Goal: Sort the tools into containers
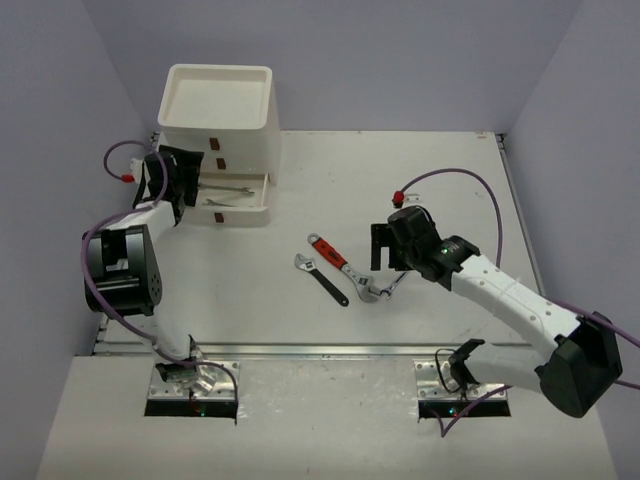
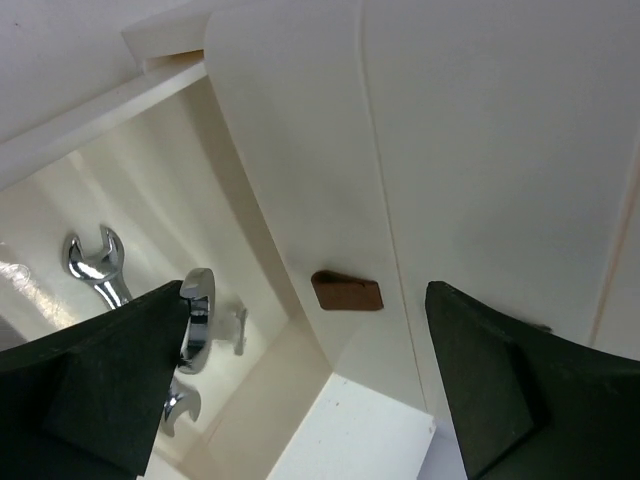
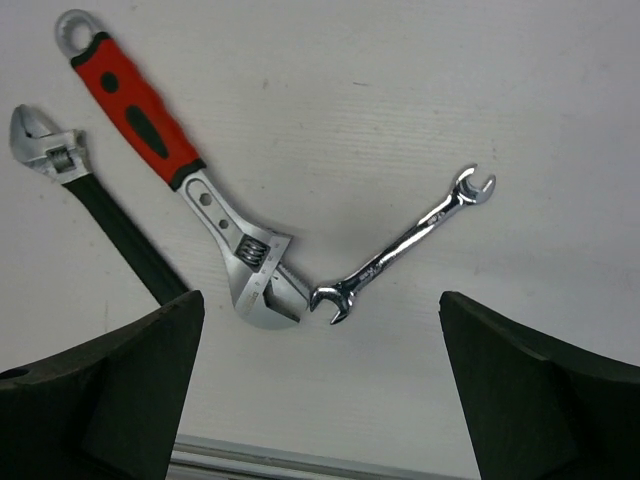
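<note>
The white containers unit (image 1: pixel 216 112) stands at the back left, a shallow tray on top. Its bottom drawer (image 1: pixel 240 211) is pulled out, and silver combination wrenches (image 2: pixel 98 264) lie inside it. My left gripper (image 2: pixel 310 400) is open beside that drawer, facing a dark red-brown handle (image 2: pixel 346 292), holding nothing. On the table lie a red-handled adjustable wrench (image 3: pixel 140 110), a black-handled adjustable wrench (image 3: pixel 110 225) and a slim silver wrench (image 3: pixel 405 245). My right gripper (image 3: pixel 320 390) hangs open above the silver wrench, empty. In the top view the left gripper (image 1: pixel 190 180) is at the drawer and the right gripper (image 1: pixel 382 247) hovers beside the tools.
Purple walls close the table in on three sides. A metal rail (image 1: pixel 330 350) runs along the near edge by the arm bases. Cables loop from each wrist, one (image 1: pixel 455 180) over the table's right half. Two more small handles (image 1: pixel 218 150) mark the upper drawers.
</note>
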Available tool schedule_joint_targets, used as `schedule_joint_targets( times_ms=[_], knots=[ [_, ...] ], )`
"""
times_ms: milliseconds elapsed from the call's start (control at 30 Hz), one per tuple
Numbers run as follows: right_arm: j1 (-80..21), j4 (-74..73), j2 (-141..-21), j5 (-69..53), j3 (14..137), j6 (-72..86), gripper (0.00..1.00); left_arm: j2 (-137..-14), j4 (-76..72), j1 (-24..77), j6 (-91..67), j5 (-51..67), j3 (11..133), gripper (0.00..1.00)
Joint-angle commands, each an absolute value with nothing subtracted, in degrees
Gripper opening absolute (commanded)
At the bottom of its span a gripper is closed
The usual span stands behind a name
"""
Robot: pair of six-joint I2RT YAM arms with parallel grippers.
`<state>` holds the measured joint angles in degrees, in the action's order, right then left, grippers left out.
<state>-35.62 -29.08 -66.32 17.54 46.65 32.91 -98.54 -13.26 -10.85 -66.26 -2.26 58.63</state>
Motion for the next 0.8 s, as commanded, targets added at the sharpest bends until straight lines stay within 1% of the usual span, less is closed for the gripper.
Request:
schedule_joint_targets(
  times_ms=[0,133,233,267,333,433,500,533,600,667,700,767],
  knots=[
    [-34.98,-33.61,-72.60,25.38,50.68,46.58,0.99,-87.87,-4.37,-10.68,-62.78,-0.56,64.09,1.00],
    [-34.82,-43.16,-81.35,29.44,56.66,55.61,0.99,-79.61,4.79,-10.99,-58.65,-0.26,62.10,1.00],
    [-34.54,-47.76,-84.40,31.10,59.51,63.51,0.92,-76.40,5.66,-11.19,-56.57,-4.80,59.86,1.00],
    [-34.54,-48.52,-84.92,31.11,59.66,64.67,0.91,-76.57,5.00,-11.69,-56.01,-4.63,59.88,1.00],
    [-34.62,-48.69,-85.25,30.95,59.26,66.53,0.90,-79.50,5.95,-13.86,-54.32,-0.28,63.42,1.00],
    [-34.19,-48.62,-85.92,31.59,58.67,70.13,0.89,-85.84,15.13,-15.02,-51.14,3.25,72.28,1.00],
    [-33.31,-48.69,-86.70,31.03,58.45,71.44,0.87,-85.61,15.20,-15.03,-49.76,5.73,72.21,1.00],
    [-32.94,-48.62,-87.22,30.93,58.23,71.68,0.86,-84.79,14.68,-15.02,-49.56,7.56,70.72,1.00],
    [-31.88,-46.11,-88.58,29.95,56.61,72.45,0.80,-77.72,10.86,-14.31,-48.09,11.81,64.81,1.00],
    [-30.53,-42.78,-90.39,27.49,54.63,70.29,0.76,-71.26,8.58,-12.35,-46.79,13.15,59.73,1.00],
    [-30.10,-42.32,-91.31,26.40,54.50,69.99,0.74,-68.89,7.66,-11.36,-46.28,13.26,55.80,1.00],
    [-29.86,-41.62,-93.70,25.42,54.18,69.93,0.71,-62.33,6.03,-9.62,-45.27,14.08,51.84,1.00]
  ],
)
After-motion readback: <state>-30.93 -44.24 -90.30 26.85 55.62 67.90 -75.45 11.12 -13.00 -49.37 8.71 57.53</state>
